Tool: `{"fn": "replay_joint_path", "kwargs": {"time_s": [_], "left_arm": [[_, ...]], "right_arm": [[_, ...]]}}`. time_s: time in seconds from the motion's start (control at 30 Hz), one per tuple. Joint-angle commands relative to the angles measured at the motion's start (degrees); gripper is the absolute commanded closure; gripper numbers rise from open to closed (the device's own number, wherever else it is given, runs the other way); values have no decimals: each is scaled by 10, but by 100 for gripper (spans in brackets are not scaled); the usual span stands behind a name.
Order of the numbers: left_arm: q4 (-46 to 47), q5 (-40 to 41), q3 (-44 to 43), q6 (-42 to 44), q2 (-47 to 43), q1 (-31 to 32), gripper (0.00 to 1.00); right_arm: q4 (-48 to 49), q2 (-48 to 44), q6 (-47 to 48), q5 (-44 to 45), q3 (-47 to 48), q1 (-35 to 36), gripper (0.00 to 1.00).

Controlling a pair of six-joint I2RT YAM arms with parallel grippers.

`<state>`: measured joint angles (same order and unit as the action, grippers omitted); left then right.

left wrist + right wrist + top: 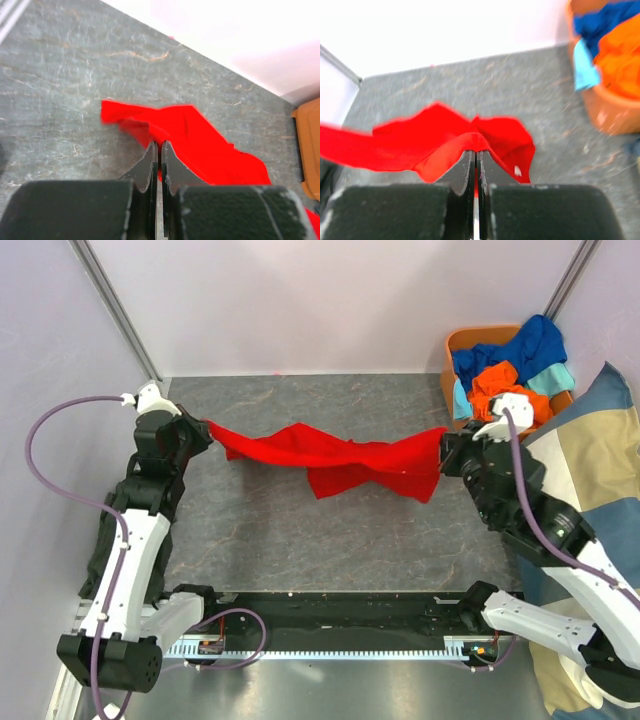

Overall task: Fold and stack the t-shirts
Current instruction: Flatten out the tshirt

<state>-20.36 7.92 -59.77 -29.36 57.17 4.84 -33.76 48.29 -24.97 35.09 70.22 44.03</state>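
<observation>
Pinch at both ends. Left gripper [203,430], jaws pressed together with only a slit between, clenched on the left end of the red t-shirt [335,458]; seen from the left wrist, red cloth bunched right at the tips. Right gripper [448,452] likewise clamped on the opposite end, cloth draped over both fingers [461,170] in the right wrist view, a small white tag [517,171] on the hanging edge.

Between the two, stretched as a twisted band across the far half of the grey table [300,540], sagging and widening at the middle; no telling whether the lowest fold touches the surface.

Further out, just behind the right gripper in the far right corner, an orange basket [458,342], heaped above its rim with a blue t-shirt [530,345], an orange t-shirt [495,385] and a teal t-shirt [555,378]. Beside the basket and along the right arm, a blue-and-beige checked cushion [590,435]. Off the left arm, a purple cable [45,430] looping toward the pale wall [60,330].
</observation>
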Motion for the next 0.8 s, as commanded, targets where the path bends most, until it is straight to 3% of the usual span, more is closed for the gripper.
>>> {"fn": "replay_joint_path", "kwargs": {"time_s": [0.0,0.33,0.47,0.6,0.77], "left_arm": [[-38,-10,-47,41,-35,-5,98],[-123,-106,-84,78,-170,-4,98],[-147,-113,-154,88,-193,-4,98],[-126,-96,-187,83,-164,-4,98],[-24,-85,-149,59,-82,-4,98]], "right_arm": [[-21,-4,53,63,72,0,100],[-151,-29,14,-13,198,1,100],[-165,-15,26,-12,256,1,100],[-121,2,41,38,258,1,100],[-18,76,75,96,193,0,100]]}}
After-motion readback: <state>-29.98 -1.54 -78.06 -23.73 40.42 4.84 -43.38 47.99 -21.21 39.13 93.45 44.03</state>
